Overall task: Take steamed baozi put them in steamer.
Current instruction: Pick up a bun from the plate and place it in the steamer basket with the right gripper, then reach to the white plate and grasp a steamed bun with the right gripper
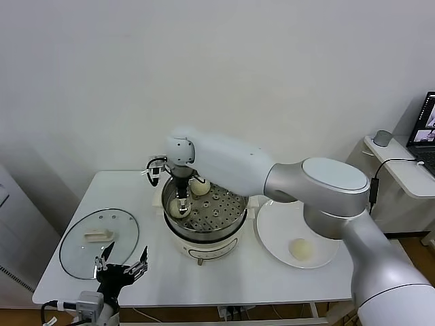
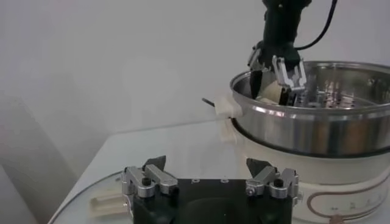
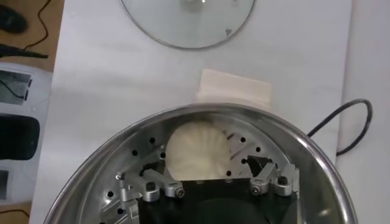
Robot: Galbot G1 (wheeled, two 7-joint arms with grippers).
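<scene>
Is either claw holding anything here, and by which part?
Nothing is held. The right claw stands open around a pale cream bun on the shiny steel steamer's tray; the left claw is open, empty.

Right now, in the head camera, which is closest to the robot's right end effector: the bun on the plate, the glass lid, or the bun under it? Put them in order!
From the right end effector, inside the steamer:
1. Bun in the steamer, directly beneath it.
2. Glass lid, on the robot's left.
3. Bun on the white plate, on the robot's right.

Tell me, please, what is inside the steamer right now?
The steamer holds two baozi on its perforated tray; the right claw stands open around the nearer one. Tray area under the claw is hidden. Another bun waits on the plate.
</scene>
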